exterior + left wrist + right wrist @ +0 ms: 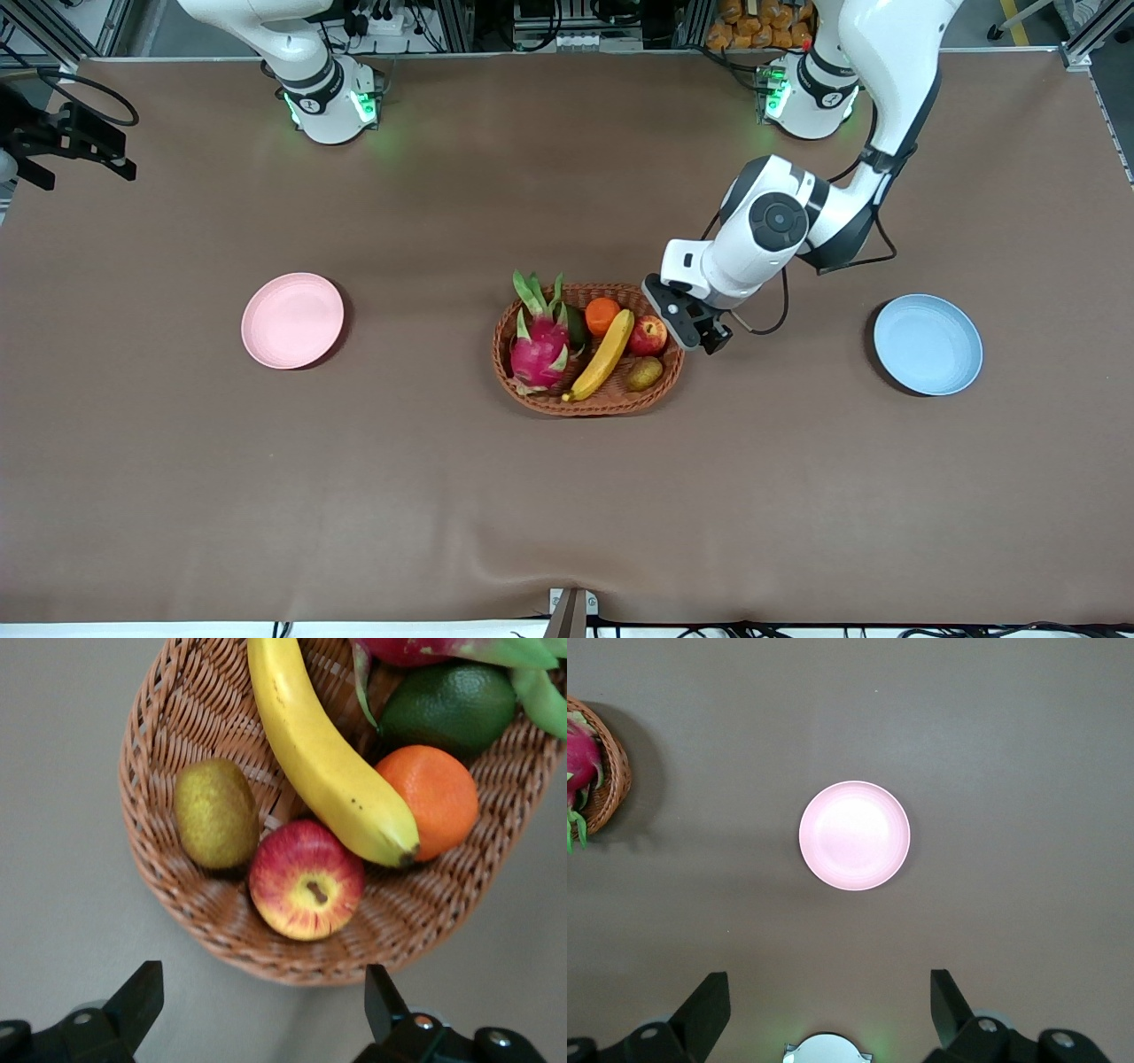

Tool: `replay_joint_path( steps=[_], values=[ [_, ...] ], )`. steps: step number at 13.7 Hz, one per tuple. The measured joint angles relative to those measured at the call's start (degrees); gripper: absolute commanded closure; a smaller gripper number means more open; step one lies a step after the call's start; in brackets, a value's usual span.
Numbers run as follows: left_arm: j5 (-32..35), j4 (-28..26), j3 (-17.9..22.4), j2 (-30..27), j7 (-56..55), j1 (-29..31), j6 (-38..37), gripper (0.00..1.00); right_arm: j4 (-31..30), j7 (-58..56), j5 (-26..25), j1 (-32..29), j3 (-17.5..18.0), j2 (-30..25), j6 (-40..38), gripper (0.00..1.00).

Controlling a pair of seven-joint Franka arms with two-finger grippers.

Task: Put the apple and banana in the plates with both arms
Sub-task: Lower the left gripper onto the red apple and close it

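apple (306, 880) in basket (168, 718), just beneath spread left gripper (262, 1014)

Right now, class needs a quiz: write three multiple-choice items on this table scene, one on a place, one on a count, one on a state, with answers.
1. Where is the apple?
A. in the basket
B. on the pink plate
C. on the blue plate

2. How many plates are there?
A. one
B. two
C. three

3. The left gripper is:
A. holding the banana
B. shut, empty
C. open, over the basket's edge

Answers:
1 A, it lies beside the banana in the wicker.
2 B, one pink, one blue.
3 C, fingers apart and nothing between them.
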Motion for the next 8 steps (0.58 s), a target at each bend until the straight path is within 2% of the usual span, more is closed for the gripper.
replay_joint_path(
  steps=[8],
  values=[
    [0.0,-0.1,0.0,5.5,-2.3,-2.9,8.5,0.00,0.0,0.0,0.0,0.2,0.0,0.0,0.0,0.00]
  ],
)
